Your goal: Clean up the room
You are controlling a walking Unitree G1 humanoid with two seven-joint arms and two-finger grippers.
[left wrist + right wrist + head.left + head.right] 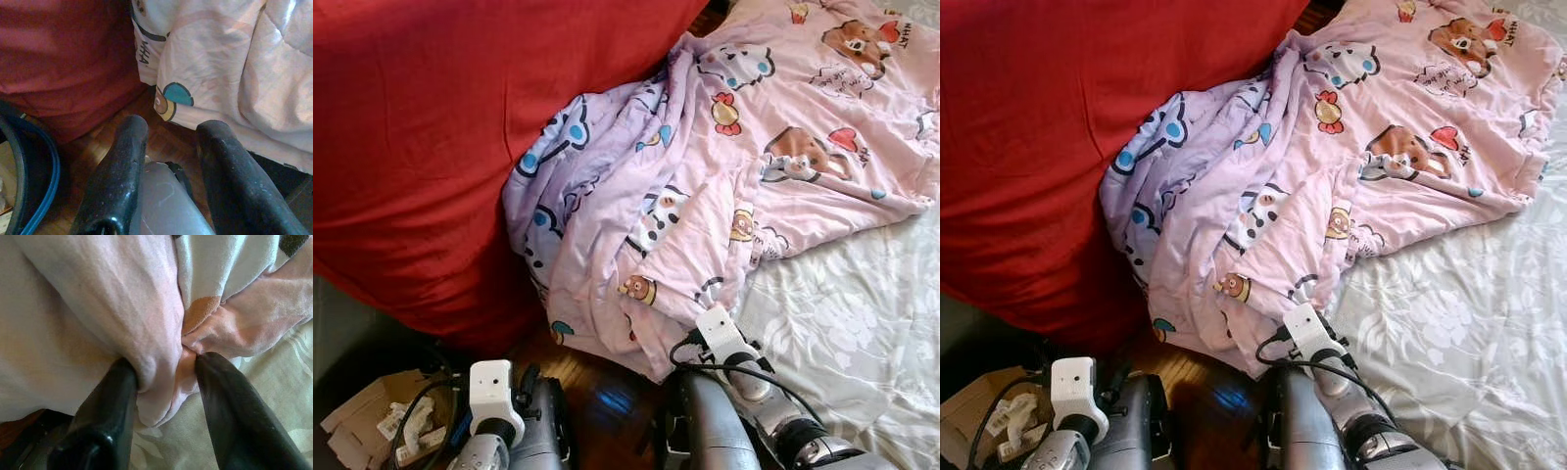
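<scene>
Pink blanket fold between right tool fingers — touching both

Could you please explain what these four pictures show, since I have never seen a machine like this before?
This is a humanoid robot with two silver arms, each ending in a gripper of two long black fingers. The two wide pictures come from the two eyes of a camera on its head, looking down. They show a pink cartoon-print blanket bunched across a bed with a pale floral sheet, beside a large red cushion. Below is a dark wooden floor and a cardboard box at the robot's left.

The other two pictures come from cameras on the wrists, looking along the fingers. The right gripper has a fold of the blanket between its fingers at the blanket's lower edge. The left gripper is open and empty, well above the floor.
</scene>
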